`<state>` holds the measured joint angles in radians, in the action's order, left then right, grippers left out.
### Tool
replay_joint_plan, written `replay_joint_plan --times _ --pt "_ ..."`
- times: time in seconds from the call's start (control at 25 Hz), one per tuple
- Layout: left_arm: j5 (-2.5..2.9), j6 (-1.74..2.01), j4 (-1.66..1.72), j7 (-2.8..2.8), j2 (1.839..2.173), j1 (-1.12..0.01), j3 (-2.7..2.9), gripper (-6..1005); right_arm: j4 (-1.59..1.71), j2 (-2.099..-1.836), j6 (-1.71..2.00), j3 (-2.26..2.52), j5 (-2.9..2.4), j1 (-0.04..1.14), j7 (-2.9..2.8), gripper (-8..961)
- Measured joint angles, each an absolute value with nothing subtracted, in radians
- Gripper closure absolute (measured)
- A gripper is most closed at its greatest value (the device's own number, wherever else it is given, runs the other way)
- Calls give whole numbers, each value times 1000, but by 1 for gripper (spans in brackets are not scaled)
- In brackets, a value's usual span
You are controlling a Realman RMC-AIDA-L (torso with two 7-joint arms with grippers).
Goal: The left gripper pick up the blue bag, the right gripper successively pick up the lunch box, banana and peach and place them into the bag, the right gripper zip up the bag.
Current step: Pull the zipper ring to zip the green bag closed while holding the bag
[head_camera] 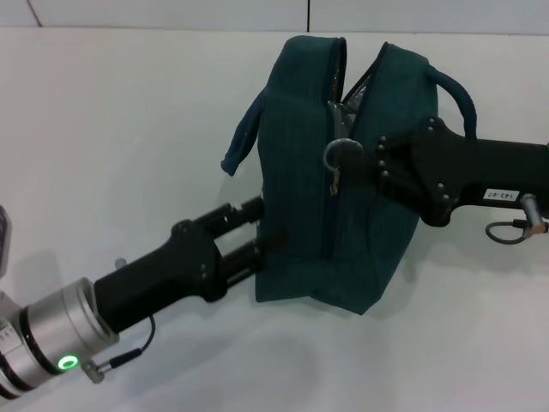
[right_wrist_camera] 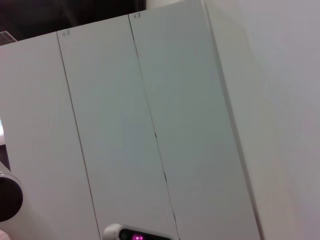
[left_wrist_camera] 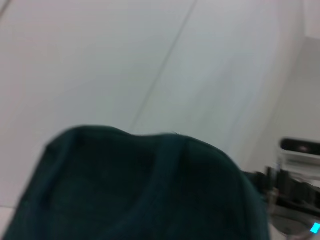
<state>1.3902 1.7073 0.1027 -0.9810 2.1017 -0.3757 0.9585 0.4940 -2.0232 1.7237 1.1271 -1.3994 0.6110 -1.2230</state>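
The blue bag (head_camera: 296,129) is held upright over the white table, and its fabric fills the lower part of the left wrist view (left_wrist_camera: 140,190). My left gripper (head_camera: 260,236) is part open against the bag's lower left side, fingertips sunk into the cloth. My right gripper (head_camera: 362,156) comes in from the right at mid-height of the zip and is shut on the zip pull with its metal ring (head_camera: 333,154). Below the pull the zip is closed. Above it the mouth gapes and shows silver lining (head_camera: 356,90). The lunch box, banana and peach are out of view.
The white table (head_camera: 103,129) lies all around the bag. One carry strap (head_camera: 244,137) hangs at the bag's left, the other (head_camera: 455,94) arches over my right arm. The right wrist view shows mostly pale wall panels (right_wrist_camera: 150,125).
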Motion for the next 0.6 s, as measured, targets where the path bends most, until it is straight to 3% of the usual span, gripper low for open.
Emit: replay_joint_plan --times 0.36,0.6 --pt "1357 1665 80 -968 2103 -422 982 418 492 -2023 1723 1122 -1399 606 -1222 922" --pt "1369 1653 71 -961 2102 -455 1028 597 492 -2023 1712 1118 -1389 603 -1221 921"
